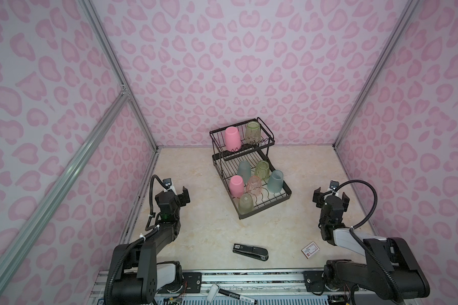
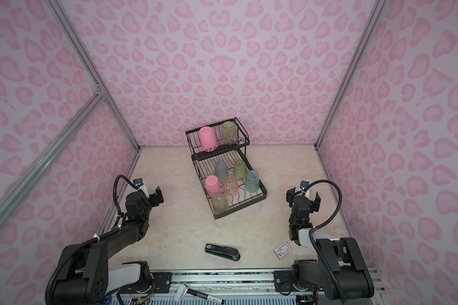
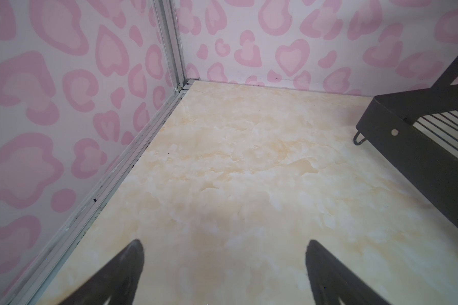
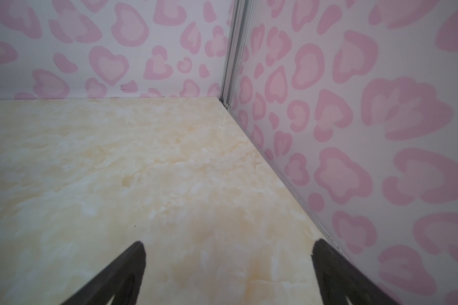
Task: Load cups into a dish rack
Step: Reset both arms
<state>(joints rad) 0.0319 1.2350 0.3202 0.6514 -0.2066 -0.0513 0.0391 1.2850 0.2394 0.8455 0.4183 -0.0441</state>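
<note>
The black wire dish rack (image 1: pixel 270 204) (image 2: pixel 243 206) stands at the middle back of the table. Its raised basket holds an opaque pink cup (image 1: pixel 232 138) and a yellow-green cup (image 1: pixel 252 132), both upside down. The lower tray holds several upturned cups, among them a teal one (image 1: pixel 275 181), a clear pink one (image 1: pixel 254 185) and a pale green one (image 1: pixel 246 203). My left gripper (image 1: pixel 187 196) (image 3: pixel 225 243) hovers open and empty left of the rack, whose corner (image 3: pixel 407 142) shows in the left wrist view. My right gripper (image 1: pixel 330 196) (image 4: pixel 229 244) is open and empty, well right of the rack.
A black stapler (image 1: pixel 250 252) lies near the table's front edge, with a small red-and-white box (image 1: pixel 310 250) to its right. A marker (image 1: pixel 238 295) rests on the front rail. Pink patterned walls close in the left, right and back sides.
</note>
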